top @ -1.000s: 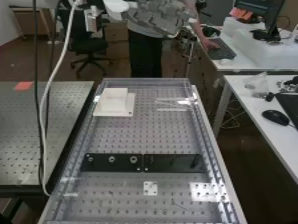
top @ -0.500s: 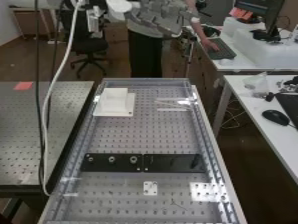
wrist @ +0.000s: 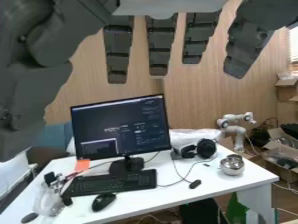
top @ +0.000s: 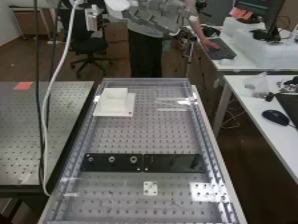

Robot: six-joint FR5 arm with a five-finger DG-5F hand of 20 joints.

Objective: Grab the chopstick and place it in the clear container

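Observation:
Raised beyond the far end of the bench, the hand (top: 156, 16) stays well above and away from the things on it. In the wrist view the hand (wrist: 159, 46) has its fingers straight and spread, with nothing held. A white block-like piece (top: 114, 102) on a flat square base stands at the bench's far left. To its right lie thin pale strips (top: 171, 109), side by side; I cannot tell whether one is a chopstick. No separate clear container can be made out on the bench.
Two black plates (top: 141, 163) lie across the bench, with a small white plate (top: 150, 188) nearer. Transparent rails (top: 211, 160) edge the bench. Another perforated table (top: 40, 135) stands left, and a white desk (top: 249, 107) right. A pale cable (top: 54, 75) hangs at the left.
The hand and the pale cable stay still at the top of the high view. The things on the bench stay where they were.

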